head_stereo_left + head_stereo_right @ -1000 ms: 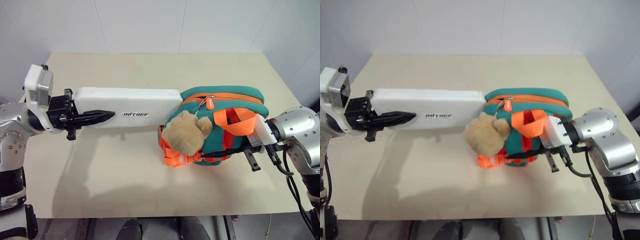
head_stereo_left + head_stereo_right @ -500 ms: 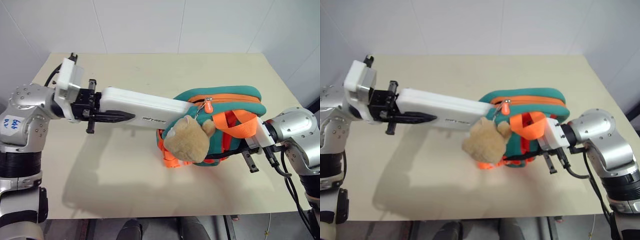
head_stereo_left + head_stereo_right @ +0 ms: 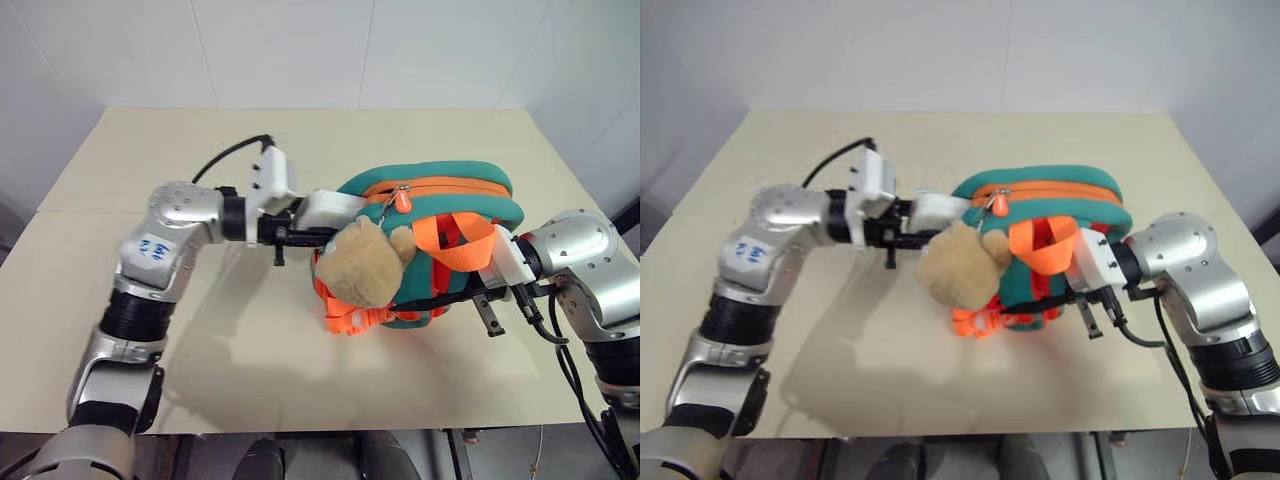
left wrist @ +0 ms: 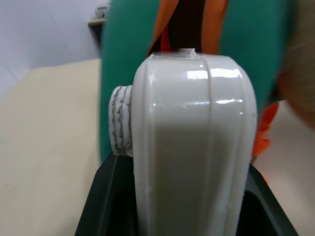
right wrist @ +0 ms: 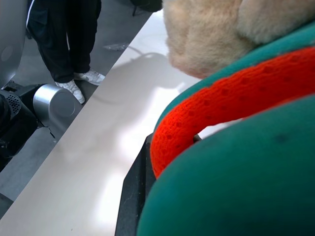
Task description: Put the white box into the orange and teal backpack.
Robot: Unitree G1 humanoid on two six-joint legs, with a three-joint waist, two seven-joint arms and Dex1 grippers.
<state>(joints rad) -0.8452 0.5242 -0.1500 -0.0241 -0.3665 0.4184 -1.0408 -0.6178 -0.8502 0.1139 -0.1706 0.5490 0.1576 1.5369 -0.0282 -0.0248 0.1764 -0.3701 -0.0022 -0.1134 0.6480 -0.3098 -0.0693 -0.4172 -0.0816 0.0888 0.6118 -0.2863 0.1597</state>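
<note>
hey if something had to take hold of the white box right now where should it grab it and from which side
Probably the bare end of the white box sticking out of the orange and teal backpack, approached from the robot's left. The rest sits inside the bag's opening, so only that end is reachable. It's flat, so clamp its two broad faces. The left pincer already grips there; the right pincer holds the bag.

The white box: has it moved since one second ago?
Yes. The white box has slid toward the orange and teal backpack and mostly into its opening, held by the left gripper; the backpack stayed put on the table.
</note>
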